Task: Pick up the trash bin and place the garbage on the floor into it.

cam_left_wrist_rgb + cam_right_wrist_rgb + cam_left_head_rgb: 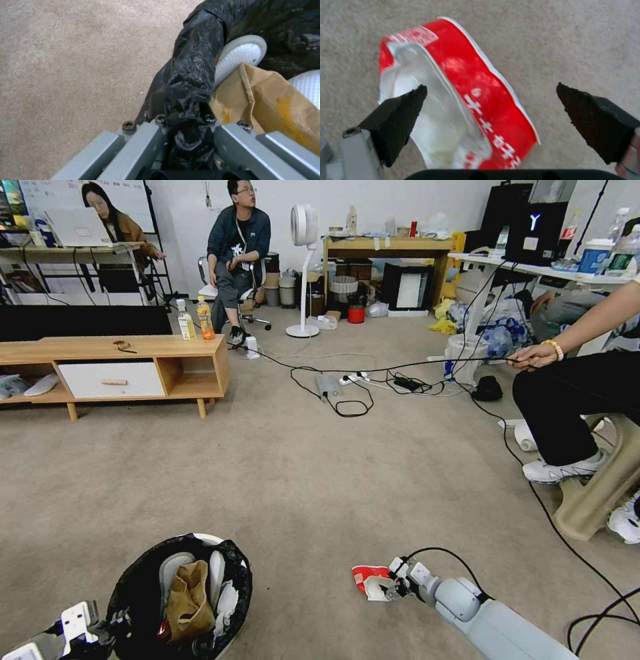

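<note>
My left tool pinches the bag-lined rim of the trash bin (tan cardboard inside). My right tool, spread wide, straddles the red-and-white packet lying on the carpet.

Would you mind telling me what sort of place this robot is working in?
Probably an office or lab dressed as a living room: beige carpet, a low wooden TV cabinet, desks with computers, and cables trailing across the floor.
</note>
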{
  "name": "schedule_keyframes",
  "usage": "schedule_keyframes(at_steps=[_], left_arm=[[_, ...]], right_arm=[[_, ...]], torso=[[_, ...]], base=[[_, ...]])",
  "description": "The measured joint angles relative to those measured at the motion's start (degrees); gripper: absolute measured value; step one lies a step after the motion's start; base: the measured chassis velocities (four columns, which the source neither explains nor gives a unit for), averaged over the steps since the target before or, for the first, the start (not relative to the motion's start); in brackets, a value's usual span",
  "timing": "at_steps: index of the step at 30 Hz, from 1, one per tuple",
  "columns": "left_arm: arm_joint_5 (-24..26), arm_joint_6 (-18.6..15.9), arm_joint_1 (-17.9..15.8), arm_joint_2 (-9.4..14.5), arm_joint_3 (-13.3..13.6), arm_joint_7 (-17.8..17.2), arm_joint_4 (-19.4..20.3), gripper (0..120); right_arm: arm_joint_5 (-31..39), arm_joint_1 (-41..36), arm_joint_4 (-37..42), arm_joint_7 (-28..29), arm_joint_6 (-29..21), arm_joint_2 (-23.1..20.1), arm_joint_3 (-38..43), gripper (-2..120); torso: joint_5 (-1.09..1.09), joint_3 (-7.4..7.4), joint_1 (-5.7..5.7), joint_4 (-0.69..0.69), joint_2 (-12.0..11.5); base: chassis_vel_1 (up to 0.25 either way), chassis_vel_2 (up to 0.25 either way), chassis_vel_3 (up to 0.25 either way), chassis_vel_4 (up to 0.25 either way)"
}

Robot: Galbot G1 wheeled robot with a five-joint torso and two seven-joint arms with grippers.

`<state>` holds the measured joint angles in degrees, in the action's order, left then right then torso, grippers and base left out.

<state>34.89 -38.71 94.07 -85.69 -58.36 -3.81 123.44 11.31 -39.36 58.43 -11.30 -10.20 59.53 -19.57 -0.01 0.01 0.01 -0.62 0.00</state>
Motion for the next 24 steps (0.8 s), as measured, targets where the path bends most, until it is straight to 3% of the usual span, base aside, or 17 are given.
schedule_keyframes(at_steps=[20, 24], left_arm=[[-0.1, 0.1, -0.2, -0.1, 0.1, 0.0, -0.8, 2], [-0.3, 0.1, -0.2, -0.2, 0.3, 0.0, -0.9, 2]], right_arm=[[-1.1, 0.0, -4.3, 0.1, 2.4, 3.5, -1.2, 92], [-1.6, -0.4, -5.4, -0.1, 3.2, 3.7, -0.8, 85]], torso=[[0.00, 0.00, 0.00, 0.00, 0.0], [0.01, 0.00, 0.00, 0.00, 0.0]], base=[[0.000, 0.000, 0.000, 0.000], [0.000, 0.000, 0.000, 0.000]])
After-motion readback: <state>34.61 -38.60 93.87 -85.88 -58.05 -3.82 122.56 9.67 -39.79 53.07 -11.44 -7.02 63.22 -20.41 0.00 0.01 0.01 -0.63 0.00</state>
